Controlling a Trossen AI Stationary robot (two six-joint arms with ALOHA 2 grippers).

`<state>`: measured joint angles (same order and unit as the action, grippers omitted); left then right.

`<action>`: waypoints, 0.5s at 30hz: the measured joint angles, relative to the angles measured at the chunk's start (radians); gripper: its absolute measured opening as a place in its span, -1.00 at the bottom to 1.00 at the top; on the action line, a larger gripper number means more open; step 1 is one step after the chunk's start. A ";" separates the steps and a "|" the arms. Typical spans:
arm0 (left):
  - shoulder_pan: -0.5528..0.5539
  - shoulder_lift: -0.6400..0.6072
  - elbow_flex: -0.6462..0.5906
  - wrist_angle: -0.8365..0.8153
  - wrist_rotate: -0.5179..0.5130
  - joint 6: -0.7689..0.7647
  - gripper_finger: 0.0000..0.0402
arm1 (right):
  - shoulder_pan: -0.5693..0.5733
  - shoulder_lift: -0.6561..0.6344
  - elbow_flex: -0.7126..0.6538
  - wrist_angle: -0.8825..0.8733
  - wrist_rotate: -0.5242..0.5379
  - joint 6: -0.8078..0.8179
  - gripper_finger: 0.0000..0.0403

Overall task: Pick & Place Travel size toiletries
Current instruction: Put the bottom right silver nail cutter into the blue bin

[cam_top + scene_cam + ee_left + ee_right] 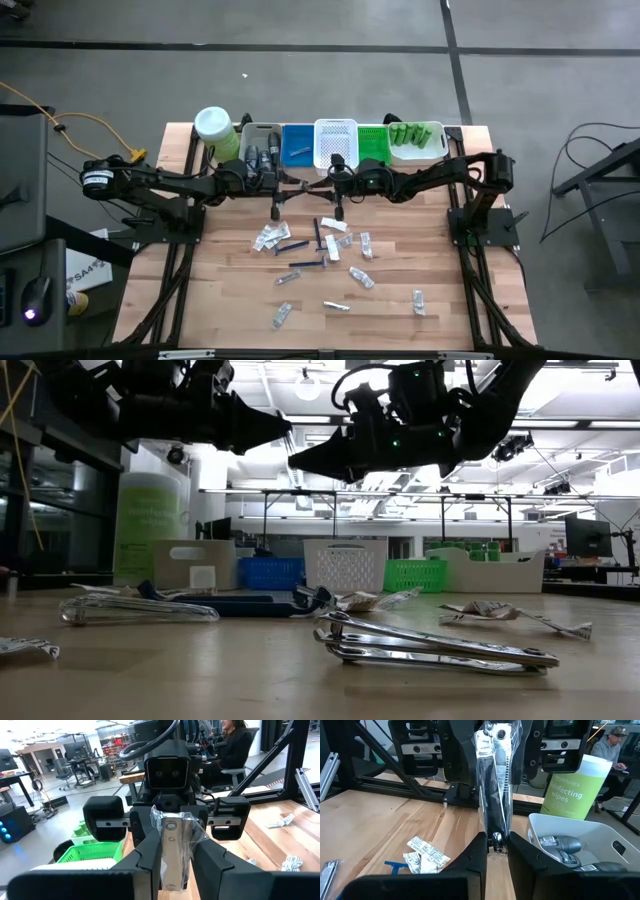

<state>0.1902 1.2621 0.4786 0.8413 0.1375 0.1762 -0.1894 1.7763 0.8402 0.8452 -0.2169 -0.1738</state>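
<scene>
You're mid-handover above the tabletop [230, 300]: both the left end effector [172, 862] and right end effector [496, 842] pinch one wrapped nail clipper [495, 775]. Next, one of them should let go before the other carries the clipper to a bin.

Open lab: desks [15, 777], monitors [75, 751]

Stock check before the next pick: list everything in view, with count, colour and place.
table: one, pale wood, under everything
bins: five, grey, blue, white, green, cream, in a row at the far edge
wipes jar: one, pale green with a white lid, left of the bins
bottles: several, green, in the cream bin
sachets: many, clear or white, loose mid-table
razors: about three, blue, among the sachets
wrapped clippers: several, silver, one held in the air between both grippers, others on the table
people: two, in the room behind
left gripper: closed on the wrapped clipper
right gripper: closed on its other end
</scene>
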 joint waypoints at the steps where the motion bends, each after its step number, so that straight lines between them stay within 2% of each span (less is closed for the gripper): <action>1: 0.000 0.000 0.000 0.000 0.000 0.000 -0.62 | 0.000 0.000 0.000 -0.001 0.000 0.000 -0.78; 4: 0.000 0.000 0.000 -0.001 -0.010 0.000 -0.62 | 0.001 -0.001 0.000 -0.008 0.004 -0.001 -0.66; 9: 0.000 0.000 0.000 -0.004 -0.054 0.009 -0.62 | -0.001 -0.004 0.001 -0.022 0.007 0.066 -0.16; 12: 0.000 0.000 0.000 -0.006 -0.112 0.035 -0.62 | -0.002 -0.025 0.001 -0.061 0.030 0.072 0.11; 15: 0.002 0.000 0.000 -0.006 -0.221 0.072 -0.62 | -0.002 -0.062 0.001 -0.147 0.100 0.073 0.30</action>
<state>0.1919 1.2621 0.4786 0.8349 -0.0839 0.2481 -0.1917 1.7141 0.8410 0.6980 -0.1170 -0.1010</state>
